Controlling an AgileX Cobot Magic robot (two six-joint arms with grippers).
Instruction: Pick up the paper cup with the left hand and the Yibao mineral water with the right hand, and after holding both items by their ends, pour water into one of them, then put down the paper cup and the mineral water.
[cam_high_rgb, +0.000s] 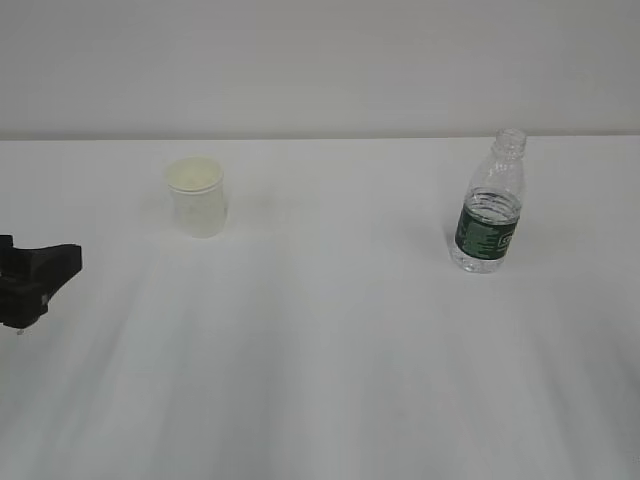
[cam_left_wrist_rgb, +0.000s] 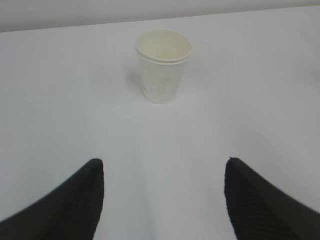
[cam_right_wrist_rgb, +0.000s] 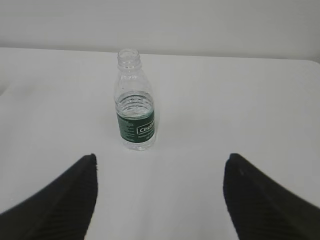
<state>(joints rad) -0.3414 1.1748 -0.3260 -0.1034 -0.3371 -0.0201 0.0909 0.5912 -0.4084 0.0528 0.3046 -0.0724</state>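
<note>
While both sets of fingers stand wide apart with nothing between them, I'm reading this as pre-grasp on both sides. My left hand (cam_left_wrist_rgb: 162, 200) has its jaws spread well open and the paper cup (cam_left_wrist_rgb: 163, 65) sits upright straight ahead, centred in the gap but well apart from the tips; in the exterior view only a black bit of that arm (cam_high_rgb: 35, 280) shows at the left edge, with the cup (cam_high_rgb: 197, 196) further back on the white table (cam_high_rgb: 330, 350). My right hand (cam_right_wrist_rgb: 160, 200) is just as wide, empty, lined up on the water bottle (cam_right_wrist_rgb: 135, 107), which stands upright a little left of the gap's centre; that gripper is not visible in the exterior view, where the bottle (cam_high_rgb: 489, 205) stands well right of the cup. Handling guess: cup is very light, thin-walled, crushes and slips easily, so I'd take it low on the body with a gentle squeeze, clear of the rolled rim. Bottle has no cap, water level looks to sit around the top of the label, so moderate weight, soft ribbed plastic; squeeze too hard and it can spill. I'd grip at or below the label band, keep it vertical. Label is dark green with white print; I can make out something like "C'est" in a boxed logo, rest too small to read.
</note>
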